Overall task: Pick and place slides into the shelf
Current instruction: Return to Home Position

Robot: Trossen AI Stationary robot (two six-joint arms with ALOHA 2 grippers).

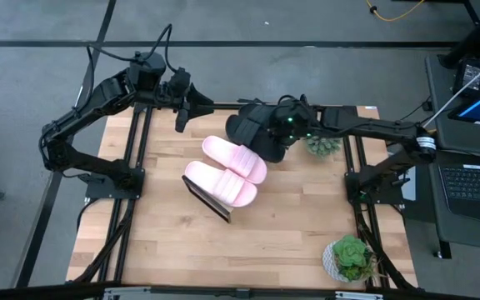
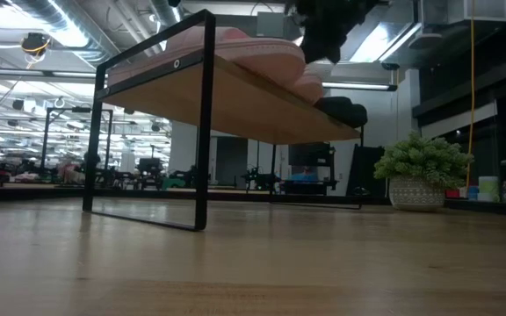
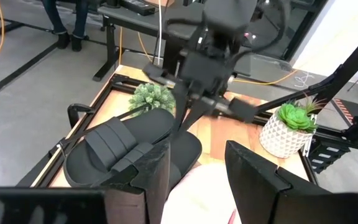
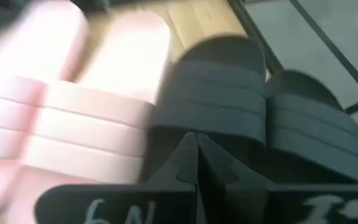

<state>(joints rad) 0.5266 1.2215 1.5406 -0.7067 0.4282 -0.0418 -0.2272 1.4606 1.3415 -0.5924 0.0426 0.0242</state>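
Two pale pink slides (image 1: 227, 171) lie side by side on the slanted wood shelf (image 2: 235, 96). Two black slides (image 1: 252, 133) sit beside them at the shelf's far right end; in the left wrist view they show as (image 3: 123, 146). My right gripper (image 1: 280, 142) hovers at the black slides with its fingers shut, pointing at the nearer black slide's strap (image 4: 216, 93). My left gripper (image 1: 180, 123) stands open by the far left of the shelf, facing the slides and touching nothing (image 3: 197, 155). My right gripper (image 4: 197, 140) points its shut fingers from above at the strap side of one black slide (image 4: 229, 124). I cannot tell whether the fingertips touch it. Both black slides lie flat on the shelf.
A small green plant (image 1: 323, 144) stands right next to the black slides under the right arm. A potted succulent in a white pot (image 1: 350, 258) is at the table's near right corner. Bare tabletop lies near and left of the shelf. A laptop sits off the right edge.
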